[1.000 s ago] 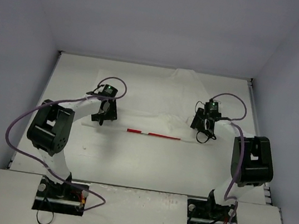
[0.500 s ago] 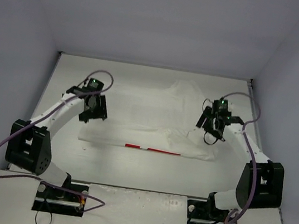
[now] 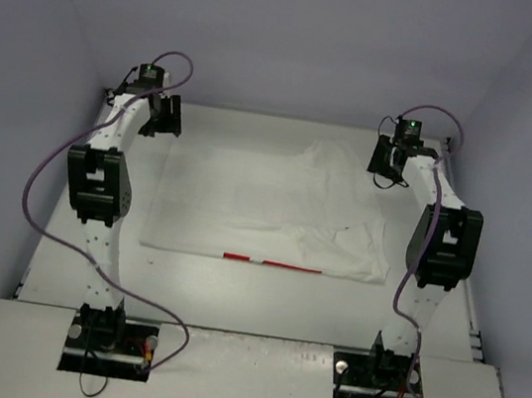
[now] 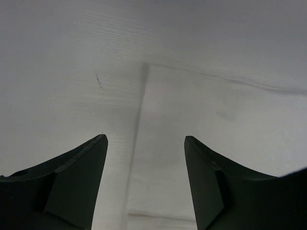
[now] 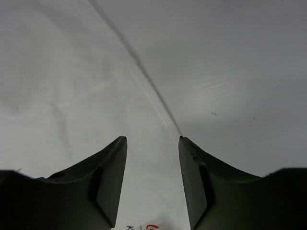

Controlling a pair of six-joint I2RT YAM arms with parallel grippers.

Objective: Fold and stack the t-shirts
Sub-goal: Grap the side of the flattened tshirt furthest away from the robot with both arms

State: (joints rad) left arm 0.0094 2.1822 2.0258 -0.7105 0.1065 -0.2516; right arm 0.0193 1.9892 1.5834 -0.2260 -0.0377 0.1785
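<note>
The t-shirt [image 3: 266,199] lies spread across the middle of the table [image 3: 231,299], white on white. Only a thin strip of its red print [image 3: 271,263] shows along the near edge. Judging by that, the cloth is already doubled over at least once. Its right side is rumpled, with a loose flap near the near-right corner and a bulge at the far right.

The left gripper [image 3: 165,116] hangs off the far-left corner of the shirt, close to the back wall [image 3: 289,42]. Its fingers [image 4: 76,182] are spread and empty. The right gripper [image 3: 389,162] hangs at the far-right bulge, also with fingers [image 5: 103,182] apart and nothing between them.

The main risks, as I judge them:
- **Lopsided fold:** the two far corners do not match, flat on the left and bunched on the right. A pull from both sides could drag the cloth askew and leave an uneven fold.
- **Pinching one layer:** catching only the top layer would peel the existing fold open.
- **Missed edge:** the hem is hard to pick out against the pale table, so a finger could close on bare table.
- **Little reach left:** both arms are stretched far out, leaving little room to correct.
</note>
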